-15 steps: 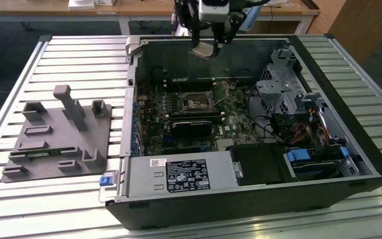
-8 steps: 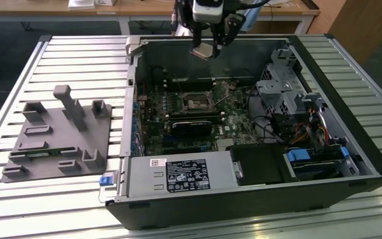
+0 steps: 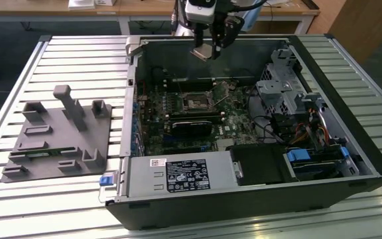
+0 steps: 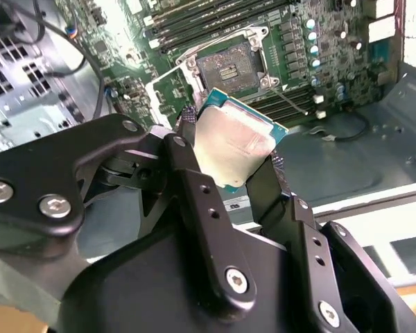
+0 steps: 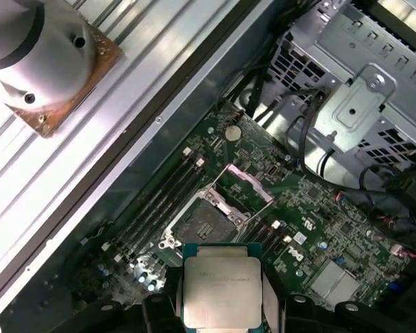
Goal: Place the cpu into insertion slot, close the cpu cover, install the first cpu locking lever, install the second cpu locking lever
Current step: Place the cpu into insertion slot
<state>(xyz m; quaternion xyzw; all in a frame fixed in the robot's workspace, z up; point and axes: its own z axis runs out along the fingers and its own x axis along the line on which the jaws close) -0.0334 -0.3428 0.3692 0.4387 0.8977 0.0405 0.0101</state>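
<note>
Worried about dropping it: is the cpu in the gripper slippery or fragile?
Probably stiff: the cpu, pinched at its edges by the gripper, looks flat and unbent. Possibly slippery, since its metal top looks smooth. Likely light, being thin.

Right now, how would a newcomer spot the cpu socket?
Inside the open black computer case lies a green circuit board. Near its middle sits the small dark socket with a thin silver rim, square where the neighbouring black slots are long.
</note>
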